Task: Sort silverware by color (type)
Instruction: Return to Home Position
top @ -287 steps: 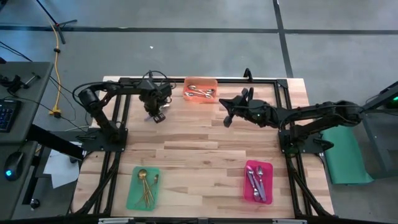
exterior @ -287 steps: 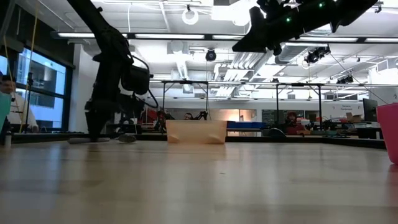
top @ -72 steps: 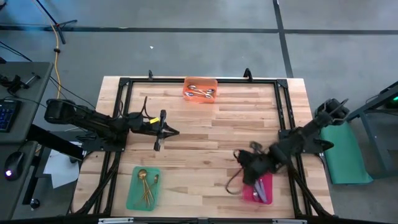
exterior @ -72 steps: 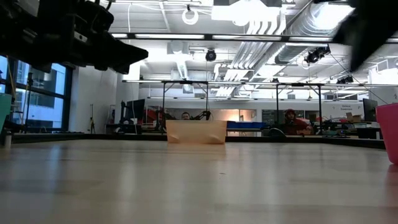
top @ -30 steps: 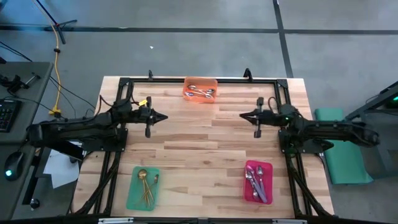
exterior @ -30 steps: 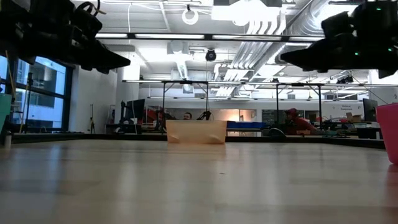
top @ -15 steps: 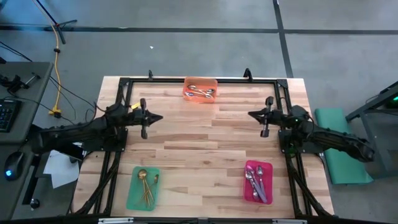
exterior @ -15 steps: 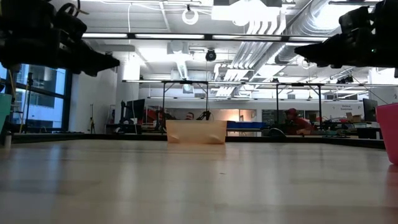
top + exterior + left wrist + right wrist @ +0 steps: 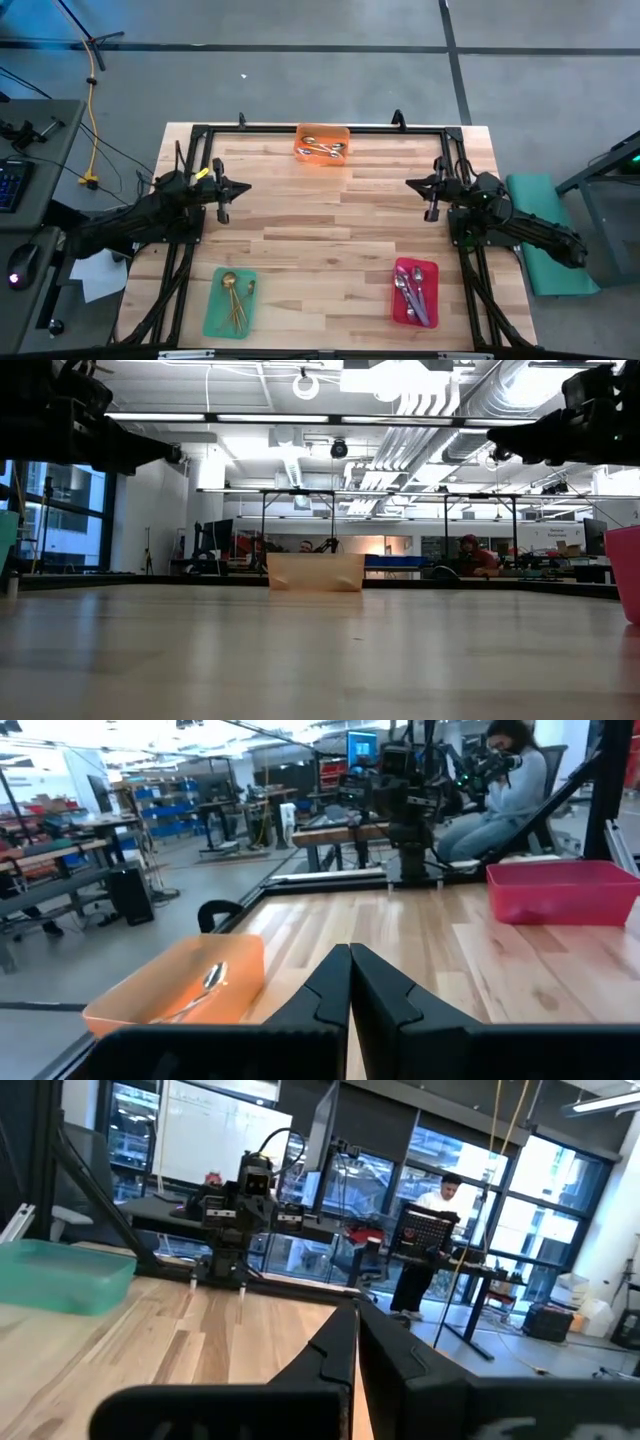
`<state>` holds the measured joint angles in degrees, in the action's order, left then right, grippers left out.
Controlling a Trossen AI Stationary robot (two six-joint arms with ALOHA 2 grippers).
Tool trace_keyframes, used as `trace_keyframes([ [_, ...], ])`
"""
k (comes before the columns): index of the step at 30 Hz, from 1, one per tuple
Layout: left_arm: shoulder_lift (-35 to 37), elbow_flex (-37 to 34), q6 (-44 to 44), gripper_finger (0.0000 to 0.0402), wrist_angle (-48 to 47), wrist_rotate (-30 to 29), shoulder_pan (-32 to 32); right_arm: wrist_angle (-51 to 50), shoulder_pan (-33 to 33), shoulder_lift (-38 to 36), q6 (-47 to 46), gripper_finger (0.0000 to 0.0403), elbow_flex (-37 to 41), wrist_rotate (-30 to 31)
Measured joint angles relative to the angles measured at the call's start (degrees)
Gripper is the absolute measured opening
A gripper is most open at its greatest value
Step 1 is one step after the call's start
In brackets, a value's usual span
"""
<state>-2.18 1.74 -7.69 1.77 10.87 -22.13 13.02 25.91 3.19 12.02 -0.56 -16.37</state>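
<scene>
1. Nearest, by the table's (image 9: 330,240) front edge, the gold spoons (image 9: 235,298) lie in the green tray (image 9: 215,322) and the purple-handled spoons (image 9: 412,295) in the pink tray (image 9: 428,270). One kind sits in each tray, which is the aim of the sort, and I judge it done.
2. Midway, the left gripper (image 9: 350,960) and right gripper (image 9: 356,1315) hang over opposite sides of the table, facing each other. Each has its fingers pressed together on nothing. That empty pose, well apart from the trays, suits parking.
3. Farthest, the silver spoons (image 9: 322,149) lie in the orange tray (image 9: 302,152), at the middle of the back edge.
4. Only the high view shows what every tray holds; the low view gives tray walls alone. The left wrist view catches a spoon bowl inside the orange tray and a person (image 9: 505,780) beyond the table, whom the high view lacks.
</scene>
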Motion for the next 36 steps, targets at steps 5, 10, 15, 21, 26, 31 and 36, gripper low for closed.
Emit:
trace_keyframes([
  [5, 2.0, 0.1, -0.3, 0.0, -2.5, -0.1, 0.0, -2.7, 0.0, -3.2, -0.4, 0.0, 0.0, 1.8],
  [10, 2.0, 0.1, -0.9, 0.0, -2.3, -1.1, 0.0, -2.6, 0.0, -3.1, -1.7, 0.0, 0.0, 4.3],
  [15, 2.0, 0.1, 0.4, 0.0, -2.3, -1.2, 0.0, -2.1, 0.0, -3.1, -2.3, 0.0, 0.0, 9.6],
  [21, 2.0, 0.1, 0.5, 0.0, -2.3, -1.9, 0.0, -2.0, 0.0, -3.1, -2.8, 0.0, 0.0, 11.9],
  [26, 1.9, 0.0, 1.5, 0.0, -3.3, -7.6, 0.0, -5.4, 0.0, -2.9, -4.1, 0.0, 0.0, 16.1],
  [31, 1.7, 0.0, 1.6, 0.0, -3.7, -10.4, 0.0, -11.5, 0.0, -2.6, -5.9, 0.0, 0.0, 20.4],
  [36, 1.6, 0.0, 1.6, 0.0, -3.8, -10.4, 0.0, -11.6, 0.0, -2.3, -7.2, 0.0, 0.0, 20.3],
])
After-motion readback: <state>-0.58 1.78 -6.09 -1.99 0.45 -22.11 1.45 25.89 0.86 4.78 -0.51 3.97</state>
